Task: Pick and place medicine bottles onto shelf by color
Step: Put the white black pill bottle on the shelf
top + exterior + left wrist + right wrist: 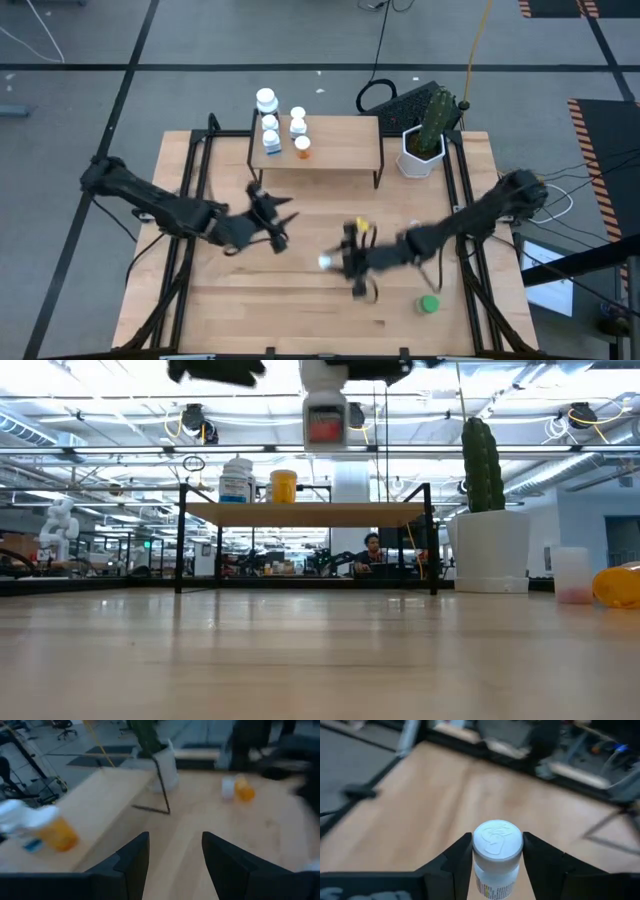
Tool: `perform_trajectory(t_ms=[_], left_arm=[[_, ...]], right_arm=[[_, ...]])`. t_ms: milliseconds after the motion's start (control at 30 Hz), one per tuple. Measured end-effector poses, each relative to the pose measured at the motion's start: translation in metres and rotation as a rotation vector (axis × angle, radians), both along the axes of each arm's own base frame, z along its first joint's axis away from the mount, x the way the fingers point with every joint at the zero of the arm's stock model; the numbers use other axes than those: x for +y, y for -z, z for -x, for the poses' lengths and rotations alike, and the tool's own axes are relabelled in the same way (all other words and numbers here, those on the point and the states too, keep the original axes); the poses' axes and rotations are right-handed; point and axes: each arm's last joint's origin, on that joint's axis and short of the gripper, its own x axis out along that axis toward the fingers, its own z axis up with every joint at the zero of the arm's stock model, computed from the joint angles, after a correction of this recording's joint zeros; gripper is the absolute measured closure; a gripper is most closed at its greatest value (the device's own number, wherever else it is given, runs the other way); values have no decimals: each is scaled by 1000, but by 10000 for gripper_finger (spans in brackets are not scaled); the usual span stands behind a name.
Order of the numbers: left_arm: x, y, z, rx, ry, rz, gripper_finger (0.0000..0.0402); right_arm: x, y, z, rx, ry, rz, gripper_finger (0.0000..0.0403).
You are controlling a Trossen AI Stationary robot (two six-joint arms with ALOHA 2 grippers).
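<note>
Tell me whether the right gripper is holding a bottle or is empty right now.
Holding one. The right gripper has its fingers closed against both sides of a white-capped medicine bottle, and the low view shows that bottle lifted well above the table.

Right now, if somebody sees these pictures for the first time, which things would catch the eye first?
Most striking is the white-capped bottle clamped in the right gripper over the middle of the table, its jaws pressed against the bottle's sides. Next comes the shelf at the far edge, carrying white bottles and an orange one at its left end. The left gripper hovers open in front of the shelf.
</note>
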Motion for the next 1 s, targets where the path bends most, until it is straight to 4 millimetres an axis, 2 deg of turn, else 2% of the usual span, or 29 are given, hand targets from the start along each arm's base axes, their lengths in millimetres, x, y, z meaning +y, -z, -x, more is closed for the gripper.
perform_trajectory(t_ms=[100, 233, 433, 567, 667, 767, 900, 1000], left_arm=[[7, -21, 23, -62, -8, 36, 218], [13, -25, 40, -56, -18, 12, 218], [29, -15, 44, -26, -196, -105, 218], [45, -13, 40, -16, -276, -137, 218], [56, -12, 39, -11, -305, -124, 218], [63, -10, 36, -2, -299, -91, 218], [67, -6, 32, 17, -292, -76, 218], [71, -7, 33, 10, -305, -73, 218]], right_arm=[[-53, -26, -2, -30, 30, 7, 253], [-132, -44, -4, -68, 114, 41, 253], [-256, -51, 11, -166, 288, 42, 253], [-321, -57, 17, -196, 345, -14, 253], [-354, -57, 13, -193, 353, -52, 254], [-377, -51, 5, -161, 352, -91, 254], [-396, -38, -4, -129, 369, -112, 254], [-402, -32, -8, -123, 351, -133, 254]])
